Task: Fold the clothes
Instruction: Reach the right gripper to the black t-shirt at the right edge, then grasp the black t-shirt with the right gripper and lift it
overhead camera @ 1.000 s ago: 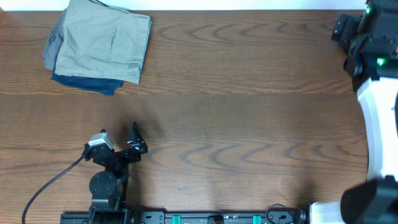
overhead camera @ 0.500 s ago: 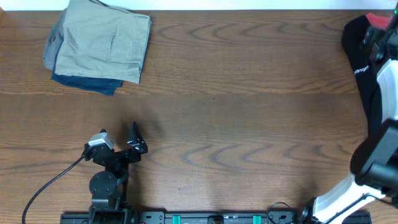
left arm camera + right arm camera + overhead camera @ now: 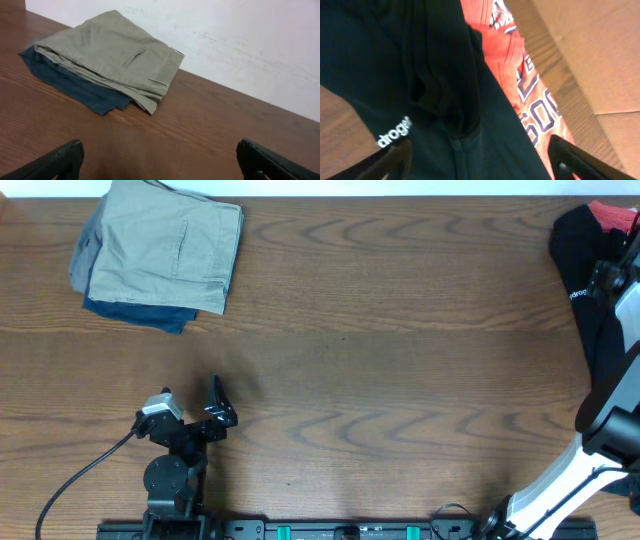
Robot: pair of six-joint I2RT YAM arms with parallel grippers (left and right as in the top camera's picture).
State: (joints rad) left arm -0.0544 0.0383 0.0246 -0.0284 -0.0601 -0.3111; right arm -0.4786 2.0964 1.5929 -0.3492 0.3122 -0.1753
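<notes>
The clothes, a black T-shirt [image 3: 572, 255] with small white lettering [image 3: 394, 132], lie crumpled at the table's far right edge, partly on top of a red garment [image 3: 520, 65]. My right gripper [image 3: 485, 160] hovers right over the shirt, its jaws wide apart and black fabric [image 3: 435, 75] lying between them; in the overhead view the gripper [image 3: 607, 280] sits on the shirt's right side. My left gripper [image 3: 195, 405] rests near the front left, far from the shirt. In its wrist view the left gripper [image 3: 162, 157] is open over bare wood.
A folded stack stands at the back left: khaki trousers [image 3: 165, 245] on a dark blue garment [image 3: 140, 312], also ahead of the left wrist as the trousers [image 3: 115, 55]. The red garment [image 3: 612, 215] has printed lettering. A white wall borders the table's far edge.
The right arm has swung away from the far right corner, uncovering the black T-shirt and the red garment, and its gripper now sits over the shirt. The left arm has not moved.
</notes>
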